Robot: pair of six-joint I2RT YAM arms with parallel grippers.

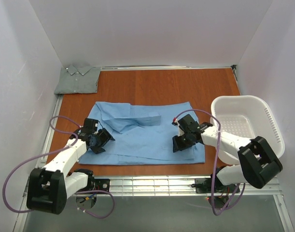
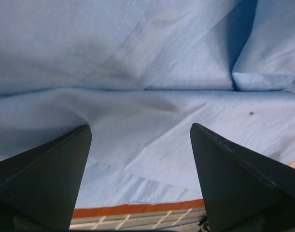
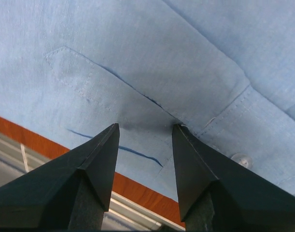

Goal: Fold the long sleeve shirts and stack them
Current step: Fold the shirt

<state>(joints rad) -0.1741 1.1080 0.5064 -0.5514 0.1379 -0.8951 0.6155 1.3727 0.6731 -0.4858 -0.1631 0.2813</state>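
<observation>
pose: left gripper (image 2: 140, 126), right gripper (image 3: 145, 128) tipped down over blue shirt (image 1: 142, 140)

Wood-brown counter (image 1: 186, 87). Light blue shirt (image 1: 147, 140) spread out at centre-near, with its near hem just short of the near edge. Grey-green shirt (image 1: 78, 79) folded in the far left corner, well apart from the blue one. White plastic basket (image 1: 273, 128) at the right edge, near the blue shirt.

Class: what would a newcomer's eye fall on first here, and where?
A light blue shirt lies spread across the table, the left gripper and right gripper over its two ends. A folded grey-green shirt sits in the far left corner, a white basket at the right edge.
</observation>
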